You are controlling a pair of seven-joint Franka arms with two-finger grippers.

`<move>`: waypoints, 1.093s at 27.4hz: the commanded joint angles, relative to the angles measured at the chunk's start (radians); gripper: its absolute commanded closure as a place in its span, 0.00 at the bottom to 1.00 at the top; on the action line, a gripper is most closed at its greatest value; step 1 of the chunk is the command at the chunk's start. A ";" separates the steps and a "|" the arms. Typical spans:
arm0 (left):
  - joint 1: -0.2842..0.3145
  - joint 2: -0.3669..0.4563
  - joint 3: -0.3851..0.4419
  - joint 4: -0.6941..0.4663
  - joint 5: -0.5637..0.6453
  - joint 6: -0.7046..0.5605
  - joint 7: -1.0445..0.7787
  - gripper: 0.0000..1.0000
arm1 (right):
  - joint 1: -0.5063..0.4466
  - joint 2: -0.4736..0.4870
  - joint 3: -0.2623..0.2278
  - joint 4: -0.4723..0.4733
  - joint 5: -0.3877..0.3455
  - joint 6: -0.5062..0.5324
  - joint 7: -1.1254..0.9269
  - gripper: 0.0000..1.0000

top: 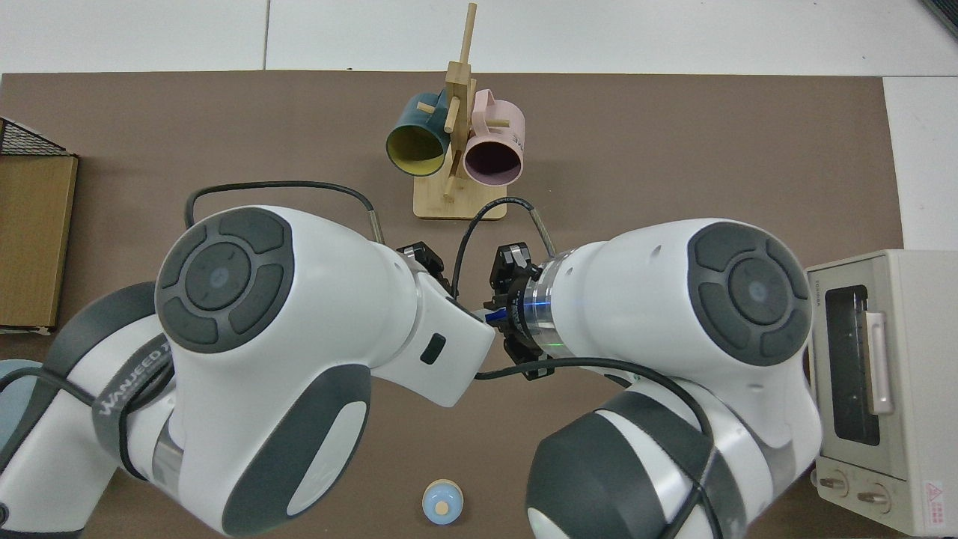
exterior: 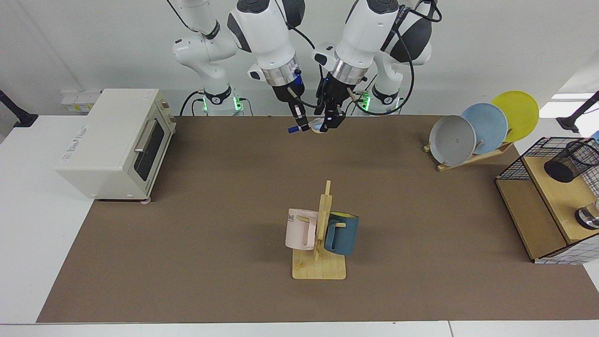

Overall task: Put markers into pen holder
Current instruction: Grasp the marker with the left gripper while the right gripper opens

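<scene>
The marker hangs level above the far edge of the brown mat, its dark blue cap sticking out toward the toaster side. My right gripper is shut on it near the cap. Close beside it on the other side, my left gripper is open with its fingers around the marker's white end. From above, the two wrists hide nearly everything, leaving only a blue sliver of the marker. The pen holder, a black mesh cup, stands on the wooden shelf inside the wire basket far to the view's right.
A toaster oven sits at the view's left. A wooden mug rack with a pink and a blue mug stands mid-mat. A plate rack stands near the wire basket. A small blue round object lies below the grippers.
</scene>
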 commanded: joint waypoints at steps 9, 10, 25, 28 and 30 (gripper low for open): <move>-0.011 -0.029 0.001 -0.041 -0.012 0.069 -0.009 0.68 | -0.016 0.011 0.006 0.015 0.020 0.012 -0.028 1.00; -0.011 -0.029 0.000 -0.041 -0.012 0.069 -0.017 0.68 | -0.016 0.011 0.006 0.015 0.020 0.012 -0.028 1.00; -0.010 -0.012 -0.018 -0.045 -0.012 0.116 -0.029 1.00 | -0.017 0.011 0.006 0.014 0.020 0.012 -0.030 1.00; -0.008 -0.012 -0.018 -0.045 -0.012 0.115 -0.031 1.00 | -0.016 0.011 0.006 0.014 0.020 0.012 -0.031 1.00; -0.008 -0.012 -0.018 -0.045 -0.012 0.115 -0.032 1.00 | -0.017 0.011 0.006 0.014 0.020 0.012 -0.031 0.99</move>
